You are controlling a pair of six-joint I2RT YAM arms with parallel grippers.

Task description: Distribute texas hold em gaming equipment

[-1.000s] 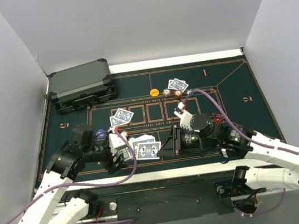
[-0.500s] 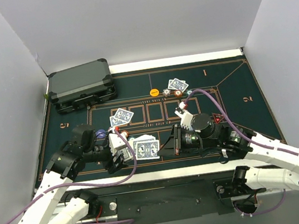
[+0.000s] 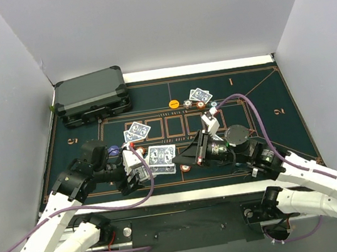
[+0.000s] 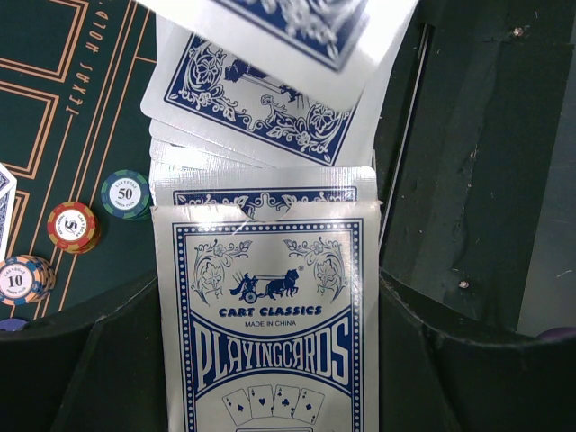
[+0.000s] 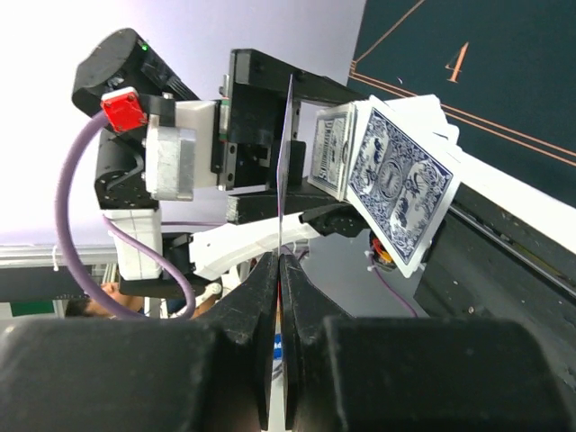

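A deck [image 4: 270,297], cropped below, is clamped in the left gripper [image 4: 272,369]; one edge-on card [image 5: 286,162] is pinched by the right gripper [image 5: 279,263].

The tabletop is covered by a dark green felt poker mat [image 3: 265,92] printed with thin orange lines and boxes. In its far left corner sits a dark grey hard case [image 3: 91,96], closed and lying flat. Toward the far middle there's a lone round orange poker chip [image 3: 173,103]. Just right of it lies a small face-down pair of blue-backed playing cards [image 3: 201,95] with a short row of three chips [image 3: 198,104] beside them. A second blue-backed pair [image 3: 136,131] lies left of centre, with a red chip [image 3: 139,150] close by. Nearer the front edge rests a red-and-white chip [image 3: 186,167].
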